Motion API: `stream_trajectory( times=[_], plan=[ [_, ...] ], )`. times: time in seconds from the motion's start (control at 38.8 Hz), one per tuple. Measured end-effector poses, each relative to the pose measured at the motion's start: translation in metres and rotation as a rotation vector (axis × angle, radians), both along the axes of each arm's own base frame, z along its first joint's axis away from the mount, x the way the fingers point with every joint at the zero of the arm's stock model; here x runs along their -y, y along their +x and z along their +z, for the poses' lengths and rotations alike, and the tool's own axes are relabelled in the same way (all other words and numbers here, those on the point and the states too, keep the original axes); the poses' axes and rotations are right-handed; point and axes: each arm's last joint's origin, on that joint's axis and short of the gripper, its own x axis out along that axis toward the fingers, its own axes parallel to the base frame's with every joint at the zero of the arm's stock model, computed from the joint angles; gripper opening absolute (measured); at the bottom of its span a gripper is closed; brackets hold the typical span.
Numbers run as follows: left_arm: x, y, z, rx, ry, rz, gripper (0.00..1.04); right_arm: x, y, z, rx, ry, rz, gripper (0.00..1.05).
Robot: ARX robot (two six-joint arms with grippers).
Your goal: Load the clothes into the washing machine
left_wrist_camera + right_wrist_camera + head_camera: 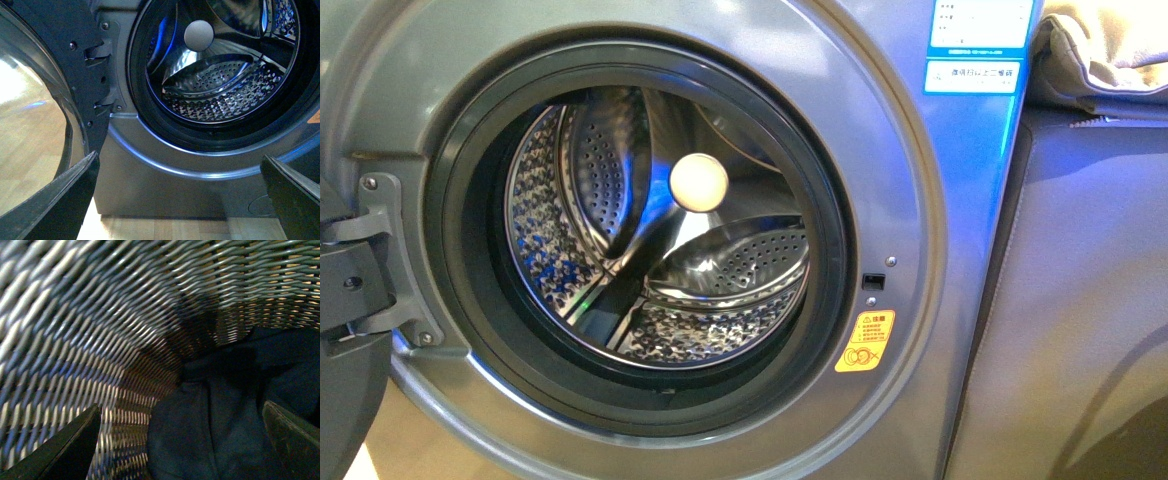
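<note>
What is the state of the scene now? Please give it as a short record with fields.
washing machine: silver-grey front loader, porthole facing the front camera
door: open, hinged at the left of the porthole
drum: perforated steel, no clothes visible inside
clothes: dark navy garment, lying in the woven basket
left gripper: open, holding nothing, pointed at the porthole
right gripper: open, inside the basket, pointed at the clothes, not gripping them

A folded beige cloth [1105,50] lies on top of a grey-brown flat-panelled unit [1080,300]. The wall of a woven grey-green wicker basket [100,335] curves across the right wrist view, light showing through its gaps. Pale wooden flooring [165,229] shows in the left wrist view.
</note>
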Motion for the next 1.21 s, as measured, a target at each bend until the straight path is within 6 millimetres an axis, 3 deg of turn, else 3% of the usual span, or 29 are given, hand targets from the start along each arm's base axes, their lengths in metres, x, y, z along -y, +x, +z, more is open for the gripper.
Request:
stream_trajectory(
  times=[0.52,0.85,1.21],
  plan=[
    [0.0,0.0,0.0,0.0,0.0,0.0,0.98,-0.001,0.021,-0.096,-0.233,0.041,-0.037,0.97],
    [0.0,0.0,0.0,0.0,0.0,0.0,0.98,0.001,0.022,-0.137,-0.313,0.031,-0.029,0.97],
    [0.0,0.0,0.0,0.0,0.0,0.0,0.98,0.002,0.02,-0.166,-0.352,0.032,-0.026,0.97]
  ],
)
